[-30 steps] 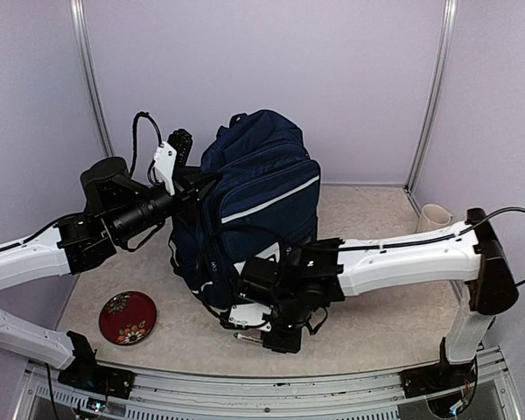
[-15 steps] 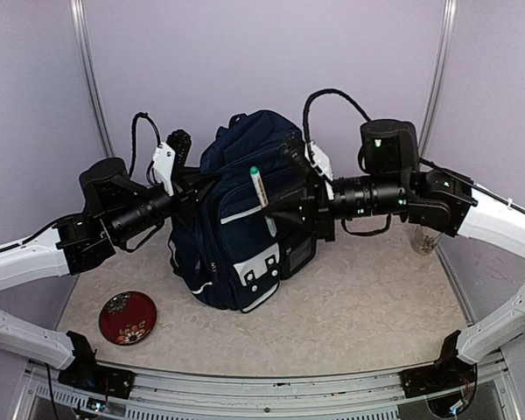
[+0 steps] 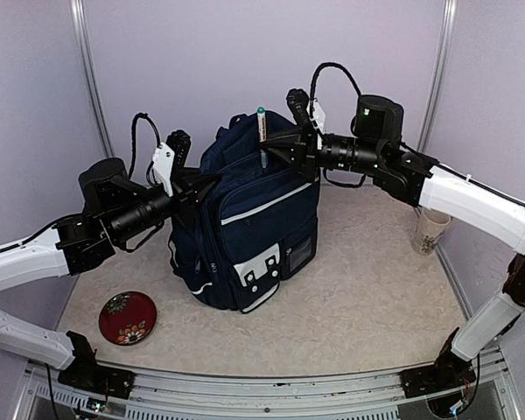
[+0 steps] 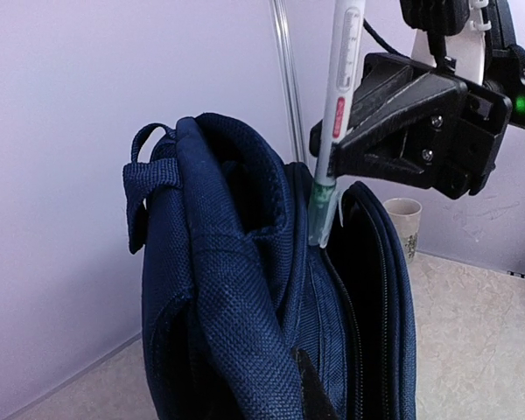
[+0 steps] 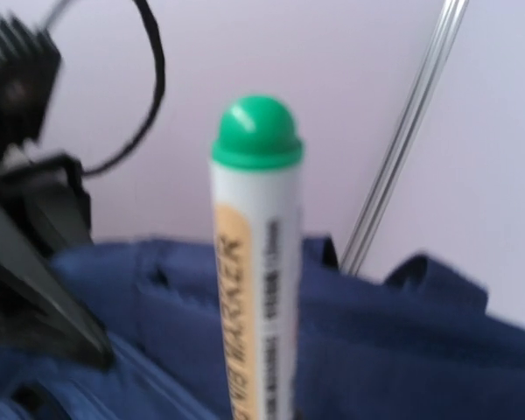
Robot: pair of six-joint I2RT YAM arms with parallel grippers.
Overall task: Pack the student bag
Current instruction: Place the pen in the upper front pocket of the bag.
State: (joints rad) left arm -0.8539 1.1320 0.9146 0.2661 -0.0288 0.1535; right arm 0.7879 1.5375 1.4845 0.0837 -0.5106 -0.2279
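The student bag (image 3: 254, 219), navy with white stripes, stands upright mid-table with its top open. My left gripper (image 3: 201, 181) is at the bag's upper left edge, shut on the fabric; one dark finger (image 4: 311, 385) shows against the cloth. My right gripper (image 3: 278, 150) is shut on a white marker (image 3: 261, 131) with a green cap, held upright with its lower end at the top opening. In the left wrist view the marker (image 4: 337, 114) points down into the gap between the bag's panels (image 4: 245, 332). The right wrist view shows the marker (image 5: 254, 262) close up over the bag (image 5: 402, 341).
A red patterned plate (image 3: 128, 317) lies at the front left. A paper cup (image 3: 430, 230) stands at the right wall, also in the left wrist view (image 4: 404, 223). Walls and metal posts close in the back and sides.
My right arm rose from low in front of the bag to above its top, carrying the marker to the opening. The left arm and bag have not moved.
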